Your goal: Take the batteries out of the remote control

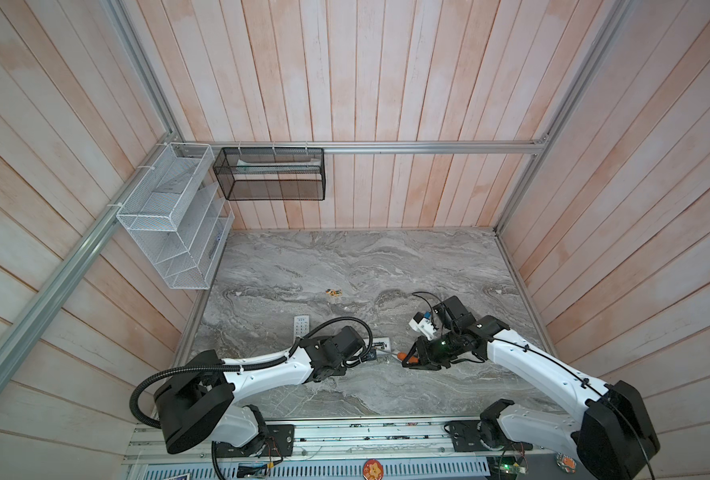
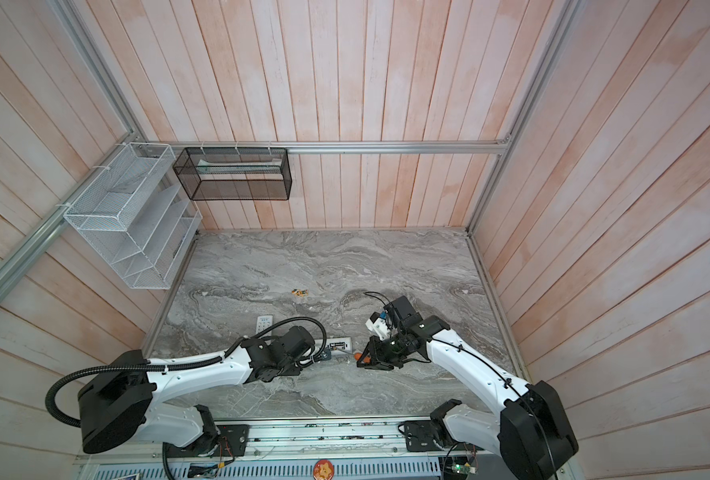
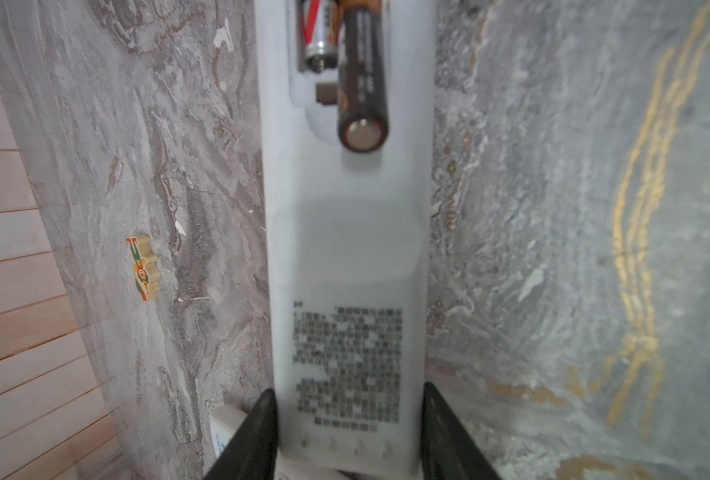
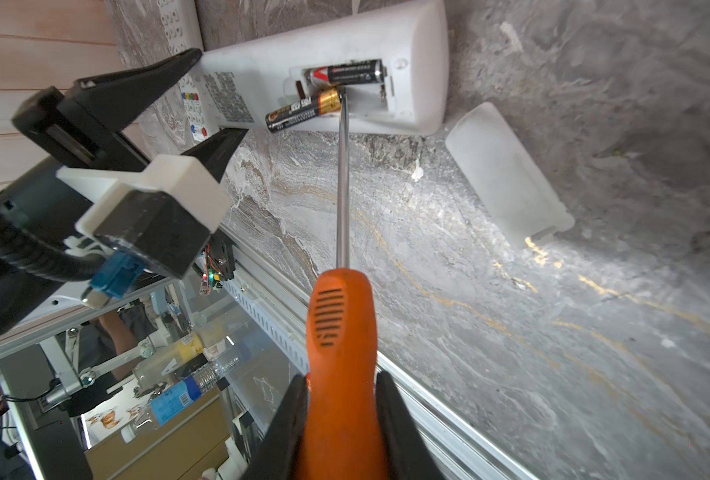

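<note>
The white remote control [image 3: 345,249] lies back-up on the marble table, its battery bay uncovered. My left gripper [image 3: 347,399] is shut on its printed end, one finger on each long side. One of the batteries [image 4: 303,110], black with a gold end, is tilted up out of the bay. The other [image 4: 347,71] lies seated in its slot. My right gripper [image 4: 341,382] is shut on the orange handle of a screwdriver [image 4: 341,332]. The shaft's tip rests at the raised battery's gold end. In both top views the two grippers meet near the table's front middle, with the remote [image 1: 380,344] [image 2: 338,345] between them.
The loose battery cover [image 4: 507,174] lies on the table beside the remote. A second white remote [image 1: 301,326] sits just behind my left arm. A small coloured toy piece [image 1: 334,293] lies farther back. A white mesh basket [image 1: 170,216] and a black one [image 1: 270,174] hang on the walls.
</note>
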You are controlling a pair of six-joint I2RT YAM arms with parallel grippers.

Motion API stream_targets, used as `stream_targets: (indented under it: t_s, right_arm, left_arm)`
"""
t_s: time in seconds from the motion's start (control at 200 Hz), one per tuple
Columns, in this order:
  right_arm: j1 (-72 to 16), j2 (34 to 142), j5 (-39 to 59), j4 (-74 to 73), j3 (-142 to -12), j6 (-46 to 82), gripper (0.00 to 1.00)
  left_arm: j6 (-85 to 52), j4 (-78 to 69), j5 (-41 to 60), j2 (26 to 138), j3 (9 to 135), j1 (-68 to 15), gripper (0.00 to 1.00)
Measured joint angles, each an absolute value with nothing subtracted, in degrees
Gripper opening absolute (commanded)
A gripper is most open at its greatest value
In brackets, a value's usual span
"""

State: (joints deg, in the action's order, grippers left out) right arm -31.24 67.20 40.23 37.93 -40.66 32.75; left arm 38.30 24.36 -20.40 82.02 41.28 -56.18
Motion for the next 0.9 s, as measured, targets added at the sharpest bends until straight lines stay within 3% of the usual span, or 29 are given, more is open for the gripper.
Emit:
stream_targets:
  t_s: [0.53, 0.9]
  right_arm:
    - [-31.48, 53.91, 35.14, 27.16, -28.42, 43.22, 0.00]
    - [-32.38, 50.74, 32.47, 18.46, -22.63, 50.11, 0.00]
  left_arm:
    - [28.58, 33.54, -6.63, 90.52, 51.68, -51.83, 0.01]
    - [24.27, 36.10, -2.33, 93.80, 54.74, -50.92, 0.01]
